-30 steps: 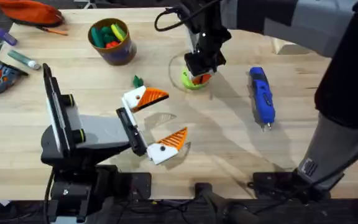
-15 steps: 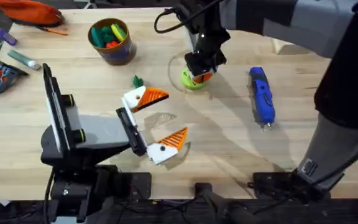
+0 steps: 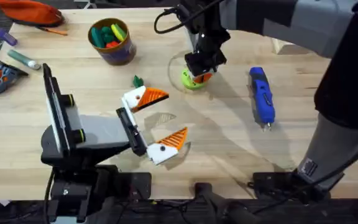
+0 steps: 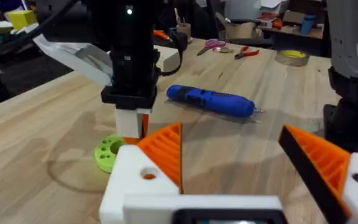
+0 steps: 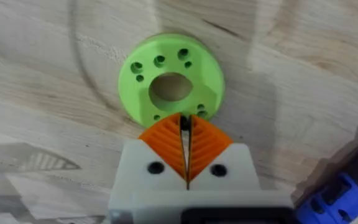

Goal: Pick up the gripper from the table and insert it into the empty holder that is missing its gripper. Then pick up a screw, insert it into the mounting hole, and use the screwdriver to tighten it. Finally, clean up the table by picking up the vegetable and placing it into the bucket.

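I am holding the right gripper point(image 5: 186, 134) pinched shut at the lime green disc's point(image 5: 171, 78) near rim, something dark between the tips, perhaps a screw; I am judging a straight, slow lift is safest; the screwdriver point(image 3: 260, 94) is lying just beside it on the bare wooden table point(image 3: 229, 149); farther off, the left gripper point(image 3: 176, 113) is resting spread apart, the vegetable point(image 3: 138, 81) and bucket point(image 3: 112, 42) beyond it; a cluttered bench is showing behind

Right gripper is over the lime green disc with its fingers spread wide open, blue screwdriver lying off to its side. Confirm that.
Not quite. The right gripper is over the lime green disc, and the blue screwdriver does lie beside it, but the orange fingers are closed together, not spread. The right wrist view shows only a thin seam between them.
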{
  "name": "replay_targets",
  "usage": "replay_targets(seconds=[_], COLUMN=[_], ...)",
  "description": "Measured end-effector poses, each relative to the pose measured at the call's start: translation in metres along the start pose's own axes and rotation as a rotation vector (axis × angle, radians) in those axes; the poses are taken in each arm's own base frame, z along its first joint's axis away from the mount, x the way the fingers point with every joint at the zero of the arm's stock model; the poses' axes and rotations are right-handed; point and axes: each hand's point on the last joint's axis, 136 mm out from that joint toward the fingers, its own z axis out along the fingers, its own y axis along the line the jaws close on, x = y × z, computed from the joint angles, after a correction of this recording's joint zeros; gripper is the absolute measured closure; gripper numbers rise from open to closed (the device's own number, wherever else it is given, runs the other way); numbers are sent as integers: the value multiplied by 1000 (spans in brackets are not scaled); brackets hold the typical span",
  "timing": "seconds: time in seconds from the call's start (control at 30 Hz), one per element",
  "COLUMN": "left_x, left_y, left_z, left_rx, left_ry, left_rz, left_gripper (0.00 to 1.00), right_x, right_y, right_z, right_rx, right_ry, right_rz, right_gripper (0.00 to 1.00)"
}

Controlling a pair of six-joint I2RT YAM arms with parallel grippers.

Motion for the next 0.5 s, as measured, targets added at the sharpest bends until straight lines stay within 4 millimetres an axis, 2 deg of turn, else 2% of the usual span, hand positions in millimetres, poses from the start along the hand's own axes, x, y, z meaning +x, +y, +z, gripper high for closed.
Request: replay_targets(seconds=[0.5], left_x=[0], left_y=[0], left_z=[0], left_rx=[0], left_ry=[0], left_rz=[0], left_gripper=[15], right_x=[-4], right_y=[3], right_z=[0], right_rx=[-7], right_ry=[-17], right_rz=[-2], right_gripper=[995])
